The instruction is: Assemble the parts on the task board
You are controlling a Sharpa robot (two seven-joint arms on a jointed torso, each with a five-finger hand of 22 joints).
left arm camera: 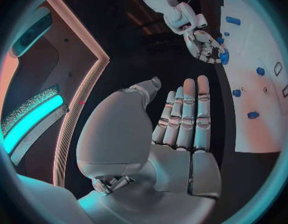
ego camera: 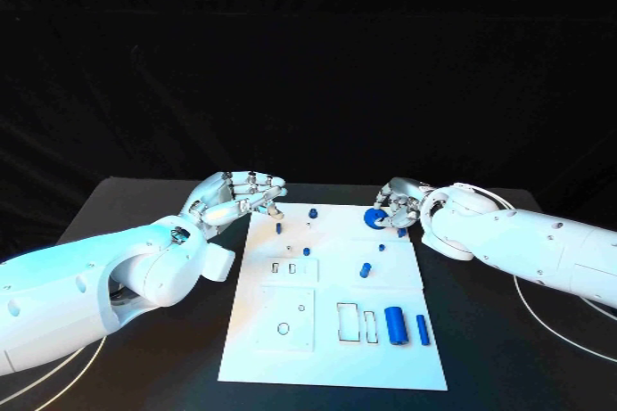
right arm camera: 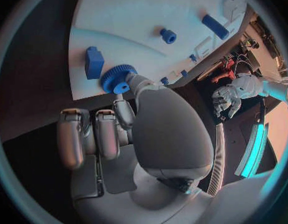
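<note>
Tabletop: right hand [right arm camera: 128, 114] apparently pinching gear [right arm camera: 114, 78].

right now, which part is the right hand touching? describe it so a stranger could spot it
Start at the white task board and follow its far edge toward the right hand. At those fingertips sits the blue gear. It is a round toothed disc with a hub, unlike the plain pegs and blocks nearby.

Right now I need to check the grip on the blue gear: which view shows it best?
The right wrist view: the blue gear sits close up, teeth visible, pinched by the right hand at the task board edge. The head view shows it small, half hidden by fingers. The left wrist view gives a distant blue speck.
</note>
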